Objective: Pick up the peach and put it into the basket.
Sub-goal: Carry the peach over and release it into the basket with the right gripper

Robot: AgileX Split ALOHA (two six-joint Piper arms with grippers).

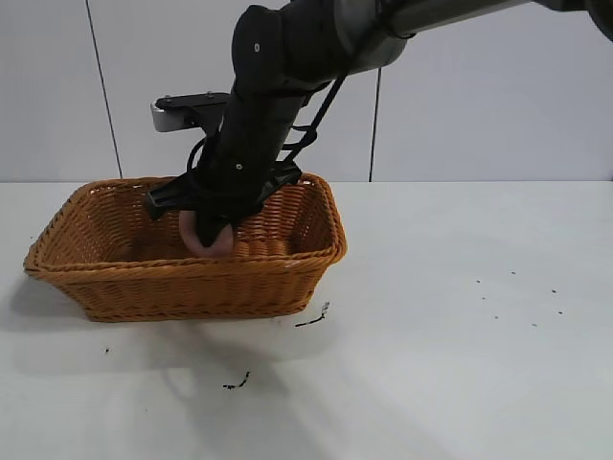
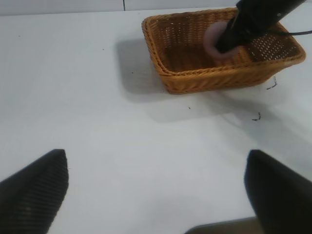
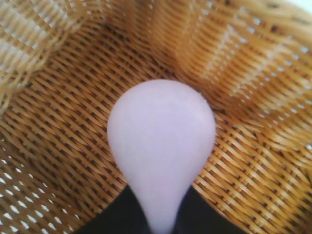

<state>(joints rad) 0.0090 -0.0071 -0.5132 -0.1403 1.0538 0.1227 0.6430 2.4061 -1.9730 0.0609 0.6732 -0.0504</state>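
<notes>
The orange-brown wicker basket (image 1: 115,278) stands on the white table at the left. My right gripper (image 1: 213,228) reaches down into it, shut on the pink peach (image 1: 199,240), which shows just above the basket's near wall. In the right wrist view the peach (image 3: 161,146) is pinched between my dark fingers (image 3: 117,214) over the woven basket floor (image 3: 63,146). The left wrist view shows the basket (image 2: 195,80), the peach (image 2: 212,41) and the right arm far off. My left gripper (image 2: 156,187) is open and empty over bare table.
The white table (image 1: 460,316) has small dark specks near the basket's front (image 1: 311,319) and at the right. A pale wall stands behind.
</notes>
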